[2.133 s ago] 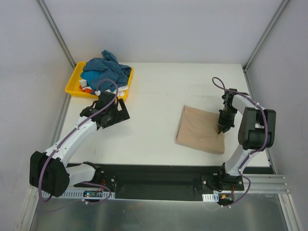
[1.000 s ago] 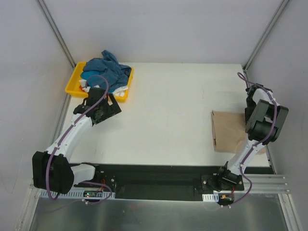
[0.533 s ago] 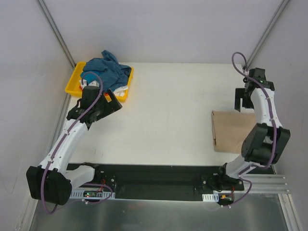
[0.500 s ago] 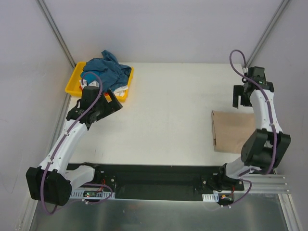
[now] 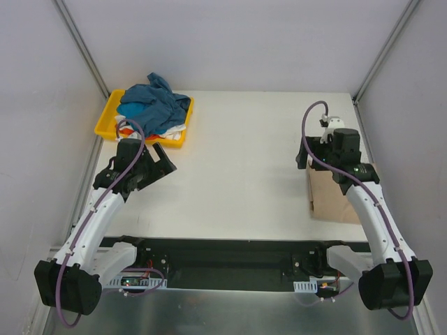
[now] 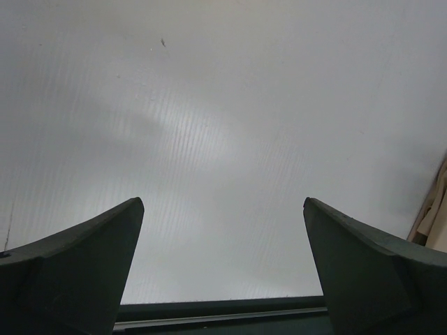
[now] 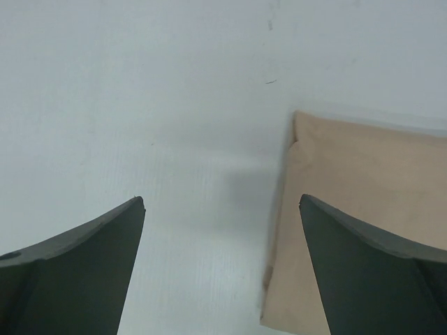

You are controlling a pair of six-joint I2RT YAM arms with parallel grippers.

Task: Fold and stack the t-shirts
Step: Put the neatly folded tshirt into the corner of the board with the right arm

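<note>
The left gripper [image 5: 162,158] and right gripper [image 5: 305,158] stand wide open, empty. Hazard: the right gripper, hovering over the 10 o'clock corner of the folded beige-tan cloth t-shirt [image 5: 327,198], may snag and unfold it if lowered.

No legible text, brand, number or sign found in any view: nothing readable on the folded beige t-shirt [image 5: 323,199], the teal-blue t-shirt [image 5: 150,105] or the yellow tray [image 5: 105,120].
</note>
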